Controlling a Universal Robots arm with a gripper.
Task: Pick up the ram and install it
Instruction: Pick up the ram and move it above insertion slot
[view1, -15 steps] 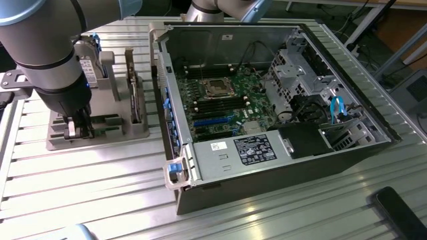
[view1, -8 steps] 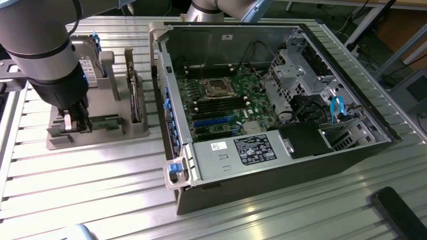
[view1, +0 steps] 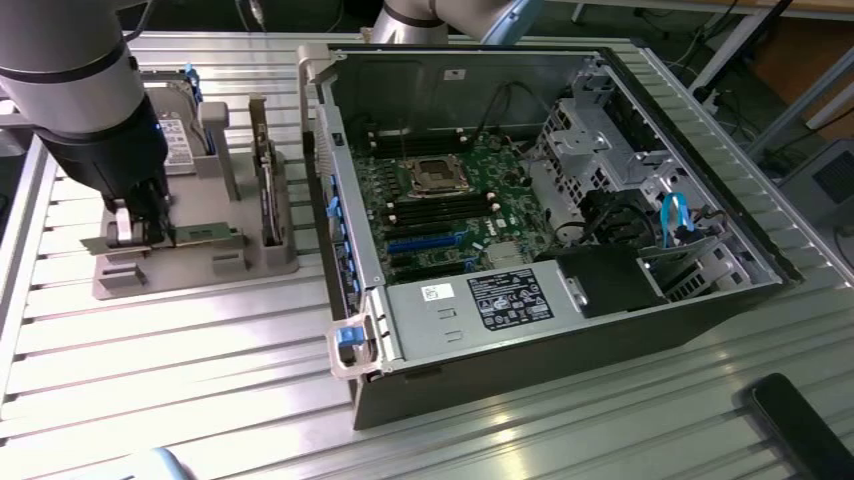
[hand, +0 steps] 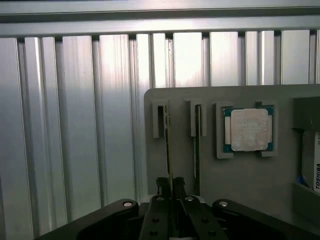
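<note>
We see the gripper (hand: 171, 186) pinching the ram (hand: 169, 145) near its middle, held on edge above the grey holder's (hand: 240, 180) slot; its long axis runs straight away from the gripper; the computer case (view1: 467, 72) lies at the exterior view's right.

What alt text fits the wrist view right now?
The tool is closed on the edge-on ram, which is lifted clear of its slot in a grey holder. A second stick sits in the neighbouring slot, beside a square processor, all on a ribbed metal table.
</note>
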